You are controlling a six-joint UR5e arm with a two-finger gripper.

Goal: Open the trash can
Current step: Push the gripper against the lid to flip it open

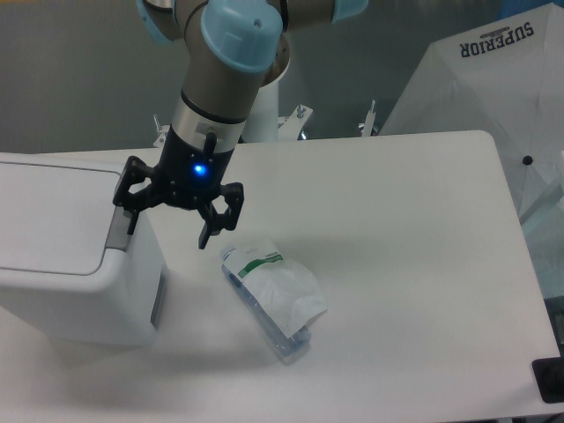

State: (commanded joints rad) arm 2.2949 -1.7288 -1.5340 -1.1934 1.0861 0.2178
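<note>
grey arm (220, 97), black fingers (206, 233) (blue caps)

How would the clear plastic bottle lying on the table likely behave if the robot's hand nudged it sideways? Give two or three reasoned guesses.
The bottle looks crushed and see-through, so it is probably light and would skid easily. Its dented, flattened body suggests it would slide rather than roll cleanly. The thin walls would likely buckle further under the open hand.

Bottle (273, 300) just beside trash can (70, 256)
</note>
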